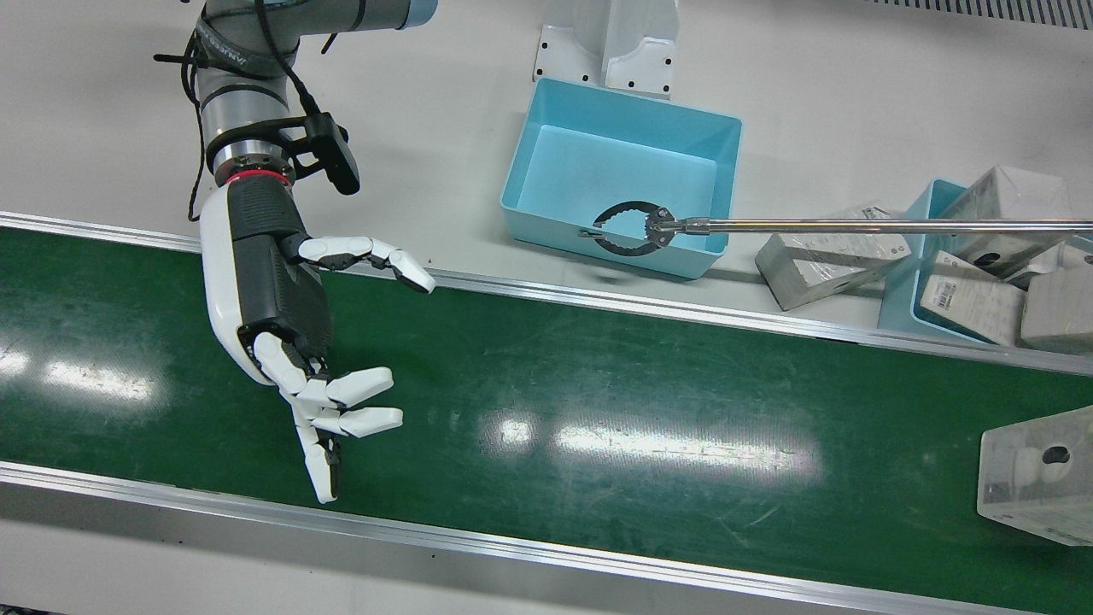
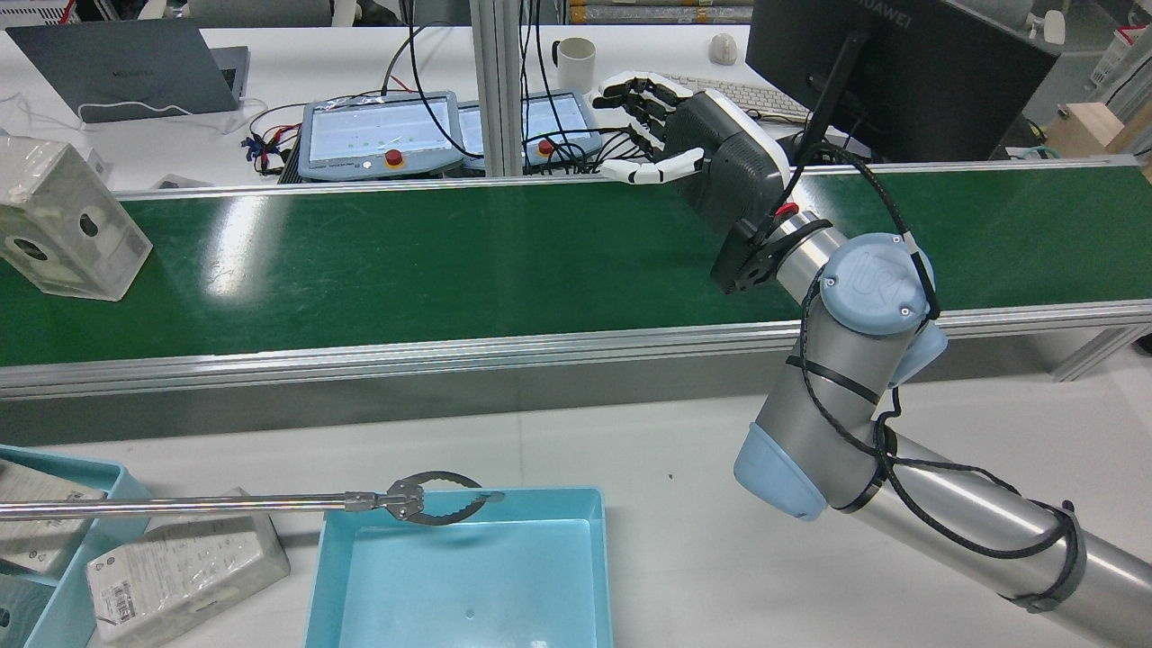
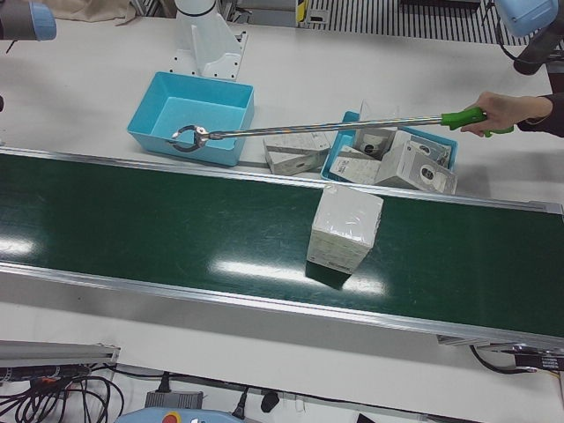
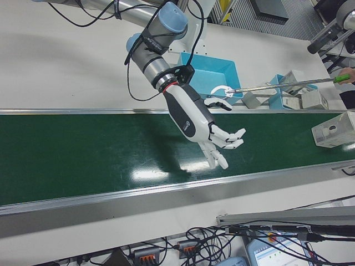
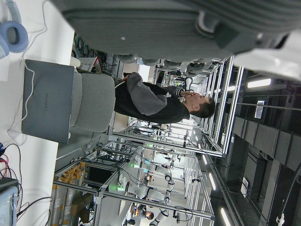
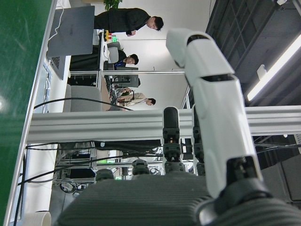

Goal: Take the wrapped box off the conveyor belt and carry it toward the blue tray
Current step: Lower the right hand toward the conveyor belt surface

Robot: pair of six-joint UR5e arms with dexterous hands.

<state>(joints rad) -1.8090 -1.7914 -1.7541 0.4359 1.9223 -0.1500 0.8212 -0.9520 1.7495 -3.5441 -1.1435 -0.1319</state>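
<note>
The wrapped box (image 1: 1037,483) stands on the green conveyor belt (image 1: 598,401), at the right edge of the front view and at the left end of the belt in the rear view (image 2: 63,225). It also shows in the left-front view (image 3: 345,227). My right hand (image 1: 290,316) hovers over the other end of the belt, open, fingers spread, holding nothing, far from the box. The blue tray (image 1: 615,162) sits empty on the table beside the belt. In the left hand view only a strip of my left hand (image 5: 155,23) shows, its fingers hidden.
A person's hand (image 3: 502,110) holds a long reach-grabber whose claw (image 1: 632,228) hangs over the blue tray's near wall. A second blue tray (image 1: 926,213) holds several wrapped boxes, with another box (image 1: 820,256) lying beside it. Monitors and a laptop stand beyond the belt.
</note>
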